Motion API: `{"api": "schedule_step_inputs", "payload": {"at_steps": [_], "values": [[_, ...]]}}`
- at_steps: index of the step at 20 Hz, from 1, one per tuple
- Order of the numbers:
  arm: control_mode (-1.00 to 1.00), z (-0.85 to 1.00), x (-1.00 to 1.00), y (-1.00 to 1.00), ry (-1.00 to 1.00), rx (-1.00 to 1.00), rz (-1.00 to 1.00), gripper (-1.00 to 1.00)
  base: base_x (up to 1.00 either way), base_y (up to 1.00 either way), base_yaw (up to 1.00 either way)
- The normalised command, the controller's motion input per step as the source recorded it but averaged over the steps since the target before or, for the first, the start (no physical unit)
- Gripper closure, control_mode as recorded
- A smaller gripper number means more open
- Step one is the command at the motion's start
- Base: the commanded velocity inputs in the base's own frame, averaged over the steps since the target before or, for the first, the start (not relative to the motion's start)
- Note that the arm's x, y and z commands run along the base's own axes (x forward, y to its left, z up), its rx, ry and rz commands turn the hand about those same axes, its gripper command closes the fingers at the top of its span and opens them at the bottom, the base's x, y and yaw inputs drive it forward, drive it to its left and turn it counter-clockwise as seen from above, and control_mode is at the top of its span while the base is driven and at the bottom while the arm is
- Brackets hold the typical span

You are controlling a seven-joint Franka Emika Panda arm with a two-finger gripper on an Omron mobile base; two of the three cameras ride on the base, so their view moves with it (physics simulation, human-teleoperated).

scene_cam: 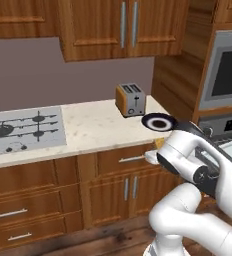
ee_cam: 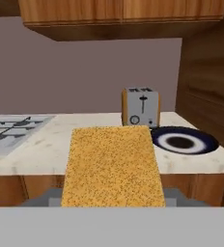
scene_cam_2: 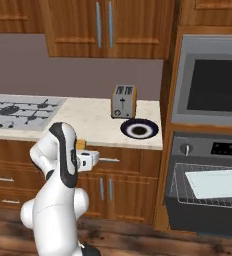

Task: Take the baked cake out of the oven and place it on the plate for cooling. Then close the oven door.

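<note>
The baked cake (ee_cam: 113, 164), a tan-golden square block, sits between the fingers of my gripper (ee_cam: 113, 198), which is shut on it. The cake hangs in front of the counter edge, left of and lower than the plate (ee_cam: 184, 141). That plate has a navy rim, a white ring and a dark centre, and it lies on the counter by the toaster. From the right base view, my gripper (scene_cam_2: 84, 152) is below the counter edge, with a corner of the cake (scene_cam_2: 80, 145) showing. The oven (scene_cam_2: 208, 150) stands open, its door (scene_cam_2: 203, 217) folded down.
A steel toaster (ee_cam: 141, 107) stands just behind the plate. The hob (scene_cam_2: 18, 111) covers the counter's left part. A pale baking tray (scene_cam_2: 213, 182) rests on the oven's wire rack. A microwave (scene_cam_2: 210, 80) sits above the oven, and wall cabinets hang overhead.
</note>
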Motion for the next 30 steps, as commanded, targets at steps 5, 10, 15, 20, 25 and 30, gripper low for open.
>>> {"api": "schedule_step_inputs", "payload": {"at_steps": [5,10,15,20,25,30], "values": [[1.00,0.00,0.00,0.00,0.00,0.00,0.00,1.00,0.63,0.14,-0.13],[1.00,0.00,0.00,0.00,0.00,0.00,0.00,1.00,0.61,0.00,-0.25],[1.00,0.00,0.00,0.00,0.00,0.00,0.00,1.00,0.53,0.00,-0.32],[1.00,0.00,0.00,0.00,0.00,0.00,0.00,1.00,0.38,0.00,-0.34],[1.00,0.00,0.00,0.00,0.00,0.00,0.00,1.00,0.27,0.00,-0.33],[1.00,0.00,0.00,0.00,0.00,0.00,0.00,1.00,0.44,0.00,-0.27]]}}
